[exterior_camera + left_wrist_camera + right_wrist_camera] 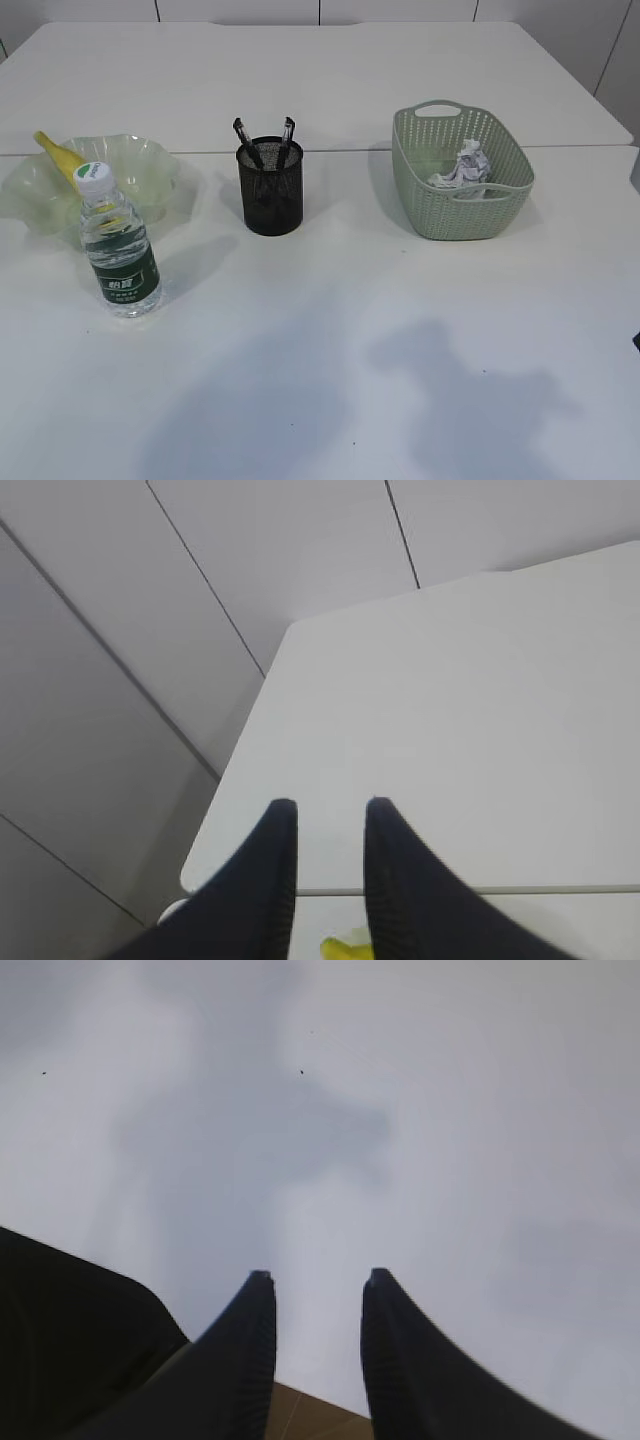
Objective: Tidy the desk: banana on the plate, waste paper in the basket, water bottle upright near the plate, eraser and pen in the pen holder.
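Water bottle [120,243] upright beside plate [150,165]

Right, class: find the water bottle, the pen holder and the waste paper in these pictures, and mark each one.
water bottle [120,255], exterior view, on its green label.
pen holder [271,195], exterior view, on the front of its black mesh wall.
waste paper [466,165], exterior view, on the crumpled ball inside the basket.
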Available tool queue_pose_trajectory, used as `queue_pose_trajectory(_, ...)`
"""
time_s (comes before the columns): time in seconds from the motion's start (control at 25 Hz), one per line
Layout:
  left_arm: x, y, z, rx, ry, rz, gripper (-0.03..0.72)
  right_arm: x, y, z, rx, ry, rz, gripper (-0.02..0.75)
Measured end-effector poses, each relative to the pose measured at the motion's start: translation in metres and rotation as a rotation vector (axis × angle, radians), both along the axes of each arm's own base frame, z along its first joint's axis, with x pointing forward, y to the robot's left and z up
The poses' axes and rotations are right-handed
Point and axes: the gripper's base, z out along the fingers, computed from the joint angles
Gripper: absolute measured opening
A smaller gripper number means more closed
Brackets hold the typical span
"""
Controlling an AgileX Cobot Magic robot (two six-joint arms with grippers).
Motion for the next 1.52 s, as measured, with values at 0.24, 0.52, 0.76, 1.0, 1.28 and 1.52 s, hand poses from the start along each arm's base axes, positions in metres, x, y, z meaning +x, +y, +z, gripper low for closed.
queue_pose_trajectory(0.24, 0.003, -0.009, 0.001, -0.035, -0.032, -0.089, 0.162, 0.000, 0.001, 0.000, 0.008, 0.004, -0.001, 0.221)
queue_pose_trajectory(0.52, 0.010, -0.034, 0.007, -0.143, -0.121, -0.360, 0.162, -0.001, 0.001, 0.000, 0.012, 0.006, -0.001, 0.221)
queue_pose_trajectory(0.76, 0.009, -0.053, 0.012, -0.274, -0.179, -0.535, 0.162, -0.001, 0.001, 0.000, 0.012, 0.006, -0.001, 0.221)
queue_pose_trajectory(1.0, 0.008, -0.055, 0.013, -0.315, -0.187, -0.541, 0.162, -0.001, 0.001, 0.000, 0.013, 0.009, -0.002, 0.221)
queue_pose_trajectory(1.28, 0.008, -0.056, 0.013, -0.434, -0.203, -0.533, 0.161, -0.002, 0.004, 0.000, 0.052, 0.023, -0.005, 0.221)
queue_pose_trajectory(1.52, 0.006, -0.067, 0.017, -0.564, -0.216, -0.635, 0.160, -0.001, 0.005, 0.000, 0.061, 0.011, -0.004, 0.221)
